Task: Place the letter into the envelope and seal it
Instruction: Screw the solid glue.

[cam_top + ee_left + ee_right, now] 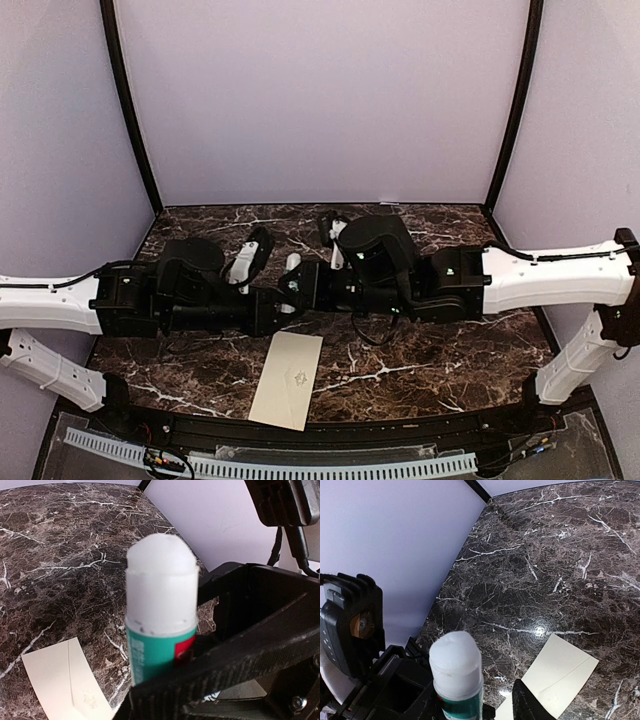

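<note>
Being gripped upright by the left gripper, the glue stick is being offered to the right gripper, which is half open, though whether it is moving cannot be told, probably for uncapping near the envelope.

Soft even light, small glare on the table, glue stick blurred.

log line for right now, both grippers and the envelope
left gripper: shut on capped glue stick | right gripper: beside the stick, half open, finger motion unclear | envelope: flat at near edge of table, apart from both grippers
</note>
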`<state>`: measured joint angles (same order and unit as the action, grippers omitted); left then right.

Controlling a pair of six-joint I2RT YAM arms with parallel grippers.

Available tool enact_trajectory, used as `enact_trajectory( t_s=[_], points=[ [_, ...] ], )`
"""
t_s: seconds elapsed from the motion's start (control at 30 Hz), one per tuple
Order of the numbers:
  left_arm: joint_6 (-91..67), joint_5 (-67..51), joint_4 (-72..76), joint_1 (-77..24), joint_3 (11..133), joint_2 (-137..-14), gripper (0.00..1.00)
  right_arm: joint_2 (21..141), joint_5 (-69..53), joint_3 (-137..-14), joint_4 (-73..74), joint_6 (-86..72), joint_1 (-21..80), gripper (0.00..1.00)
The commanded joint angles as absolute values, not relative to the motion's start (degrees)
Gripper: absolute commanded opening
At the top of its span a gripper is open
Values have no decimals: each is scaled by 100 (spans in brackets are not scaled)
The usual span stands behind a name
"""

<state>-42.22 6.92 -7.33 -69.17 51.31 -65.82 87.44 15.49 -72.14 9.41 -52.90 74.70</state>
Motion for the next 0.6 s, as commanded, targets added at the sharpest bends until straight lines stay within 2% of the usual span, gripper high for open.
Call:
enact_trajectory(
  t_s=[0.0,0.13,0.33,0.57],
  points=[
    [-4208,637,-572,-6908,5185,-6642,0,8869,1533,-7424,901,-5247,7504,44],
    [-4169,564,-574,-6908,5198,-6721,0,8912,1555,-7446,877,-5247,7480,34],
    [-4141,391,-458,-6908,5151,-6646,0,8795,1444,-7282,719,-5267,7416,1],
    [-4126,-654,225,-6900,4932,-6449,0,8074,436,-6349,-625,-5025,7140,0]
  ],
)
